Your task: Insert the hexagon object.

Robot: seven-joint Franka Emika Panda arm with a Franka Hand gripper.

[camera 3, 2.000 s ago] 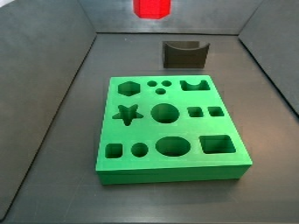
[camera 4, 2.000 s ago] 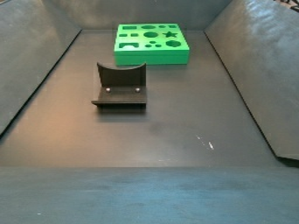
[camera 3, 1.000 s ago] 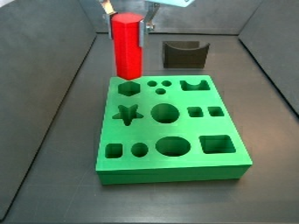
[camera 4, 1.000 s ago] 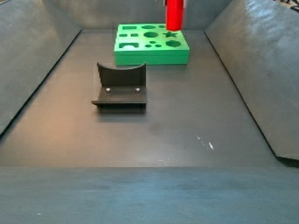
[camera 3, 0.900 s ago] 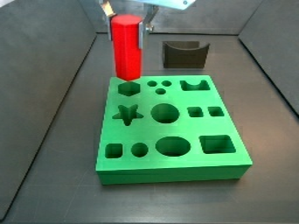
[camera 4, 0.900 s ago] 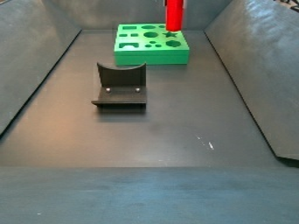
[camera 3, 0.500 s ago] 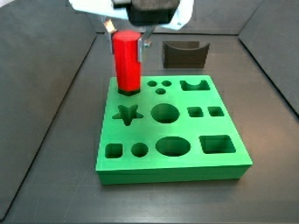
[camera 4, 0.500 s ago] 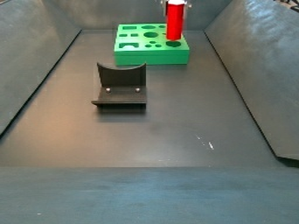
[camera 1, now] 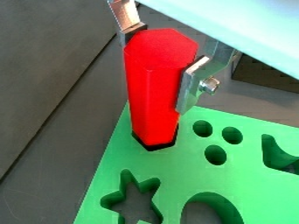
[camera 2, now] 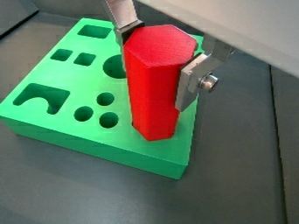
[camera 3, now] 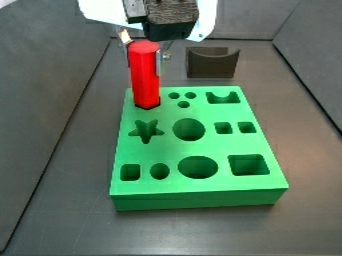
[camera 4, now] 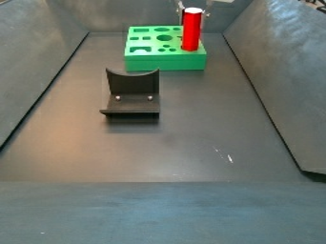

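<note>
The hexagon object (camera 3: 143, 75) is a tall bright red peg. It stands upright with its lower end just over the hexagonal hole at a corner of the green board (camera 3: 201, 192). The gripper (camera 3: 144, 45) is directly above, shut on the peg's upper part. In both wrist views the silver fingers (camera 1: 194, 80) press on opposite sides of the red peg (camera 1: 152, 87), and the gripper (camera 1: 162, 63) straddles its top. The peg (camera 2: 152, 83), gripper (camera 2: 158, 63) and board (camera 2: 140, 150) show the same way. In a side view the peg (camera 4: 192, 29) stands over the board (camera 4: 147, 61), the gripper (camera 4: 192, 8) at the frame's top.
The small dark grey holder block (camera 3: 210, 62) stands on the floor beyond the board, and it also shows nearer the camera in a side view (camera 4: 130, 95). The board's other shaped holes, such as the star (camera 3: 146, 129) and circle (camera 3: 190, 128), are empty. Grey walls enclose the floor.
The gripper came down from above with the red peg and lowered it to just over the board's corner hole. Over the last half second the peg sank slightly lower.
</note>
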